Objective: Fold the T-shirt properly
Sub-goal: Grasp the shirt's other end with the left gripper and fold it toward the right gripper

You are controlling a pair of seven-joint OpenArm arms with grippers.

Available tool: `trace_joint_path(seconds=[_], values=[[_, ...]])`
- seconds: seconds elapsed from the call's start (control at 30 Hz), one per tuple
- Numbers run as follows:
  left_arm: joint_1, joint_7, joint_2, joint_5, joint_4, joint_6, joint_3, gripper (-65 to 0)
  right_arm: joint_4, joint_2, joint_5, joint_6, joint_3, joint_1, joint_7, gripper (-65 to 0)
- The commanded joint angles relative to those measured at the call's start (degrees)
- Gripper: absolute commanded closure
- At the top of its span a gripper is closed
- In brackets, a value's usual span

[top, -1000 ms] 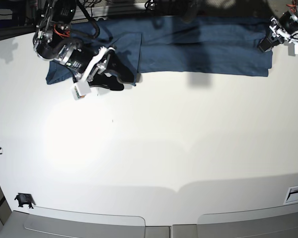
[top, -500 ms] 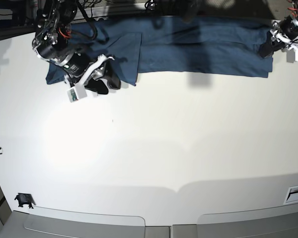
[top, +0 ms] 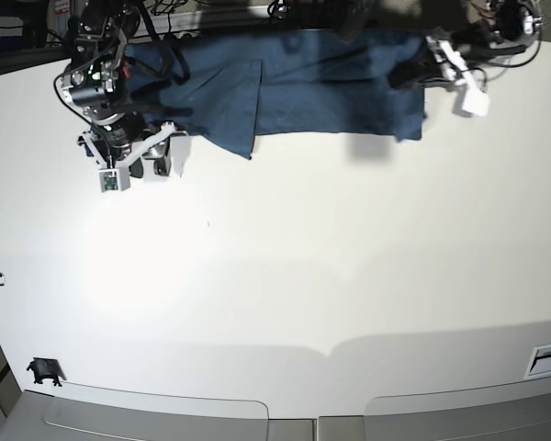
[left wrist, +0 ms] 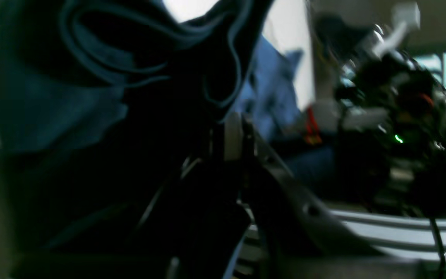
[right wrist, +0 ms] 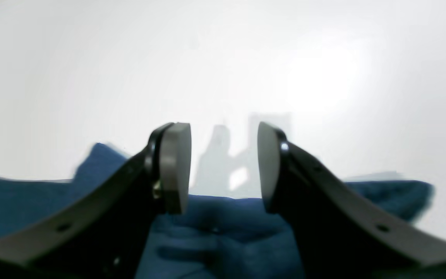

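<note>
At far edge of the white table (top: 275, 303), plain dark teal-blue cotton T-shirt (top: 331, 83); left gripper (top: 422, 72) clenched on its end, prob. to fold; right gripper (right wrist: 223, 162) released, jaws apart high above cloth's front edge.

White table (top: 285, 266); T-shirt (top: 294, 92) along far edge, partly folded.

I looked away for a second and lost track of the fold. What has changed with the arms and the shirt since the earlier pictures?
The left gripper, shut on the T-shirt, has dragged that end inward along the table's far edge, so the cloth is shorter. The right gripper, jaws open and empty, has swung off the other end. The folded flap near the middle stayed put.
</note>
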State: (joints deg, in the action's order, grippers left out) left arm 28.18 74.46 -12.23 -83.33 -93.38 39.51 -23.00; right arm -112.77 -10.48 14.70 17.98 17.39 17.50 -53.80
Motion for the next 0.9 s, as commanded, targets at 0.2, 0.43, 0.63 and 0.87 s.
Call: trace_joint_path(seconds=[0.2, 0.43, 0.63, 0.87], values=[[-2.9, -0.6, 2.9, -1.7, -1.1, 0.5, 8.8, 0.0, -1.1, -0.5, -5.0, -0.1, 0.3, -0.3, 2.5, -26.0], [-6.9, -3.0, 4.0, 0.6, -1.1, 0.5, 18.7, 0.0, -1.1, -0.5, -5.6, -0.3, 0.3, -0.3, 2.9, -26.0], [-10.0, -6.8, 5.9, 9.5, -1.1, 0.5, 25.1, 0.0, -1.1, -0.5, -5.6, -0.4, 0.3, -0.3, 3.0, -26.1], [-11.2, -10.1, 5.9, 15.9, -1.1, 0.5, 28.2, -5.8, -1.1, -0.5, -5.5, -0.4, 0.3, -0.3, 3.0, -26.1]])
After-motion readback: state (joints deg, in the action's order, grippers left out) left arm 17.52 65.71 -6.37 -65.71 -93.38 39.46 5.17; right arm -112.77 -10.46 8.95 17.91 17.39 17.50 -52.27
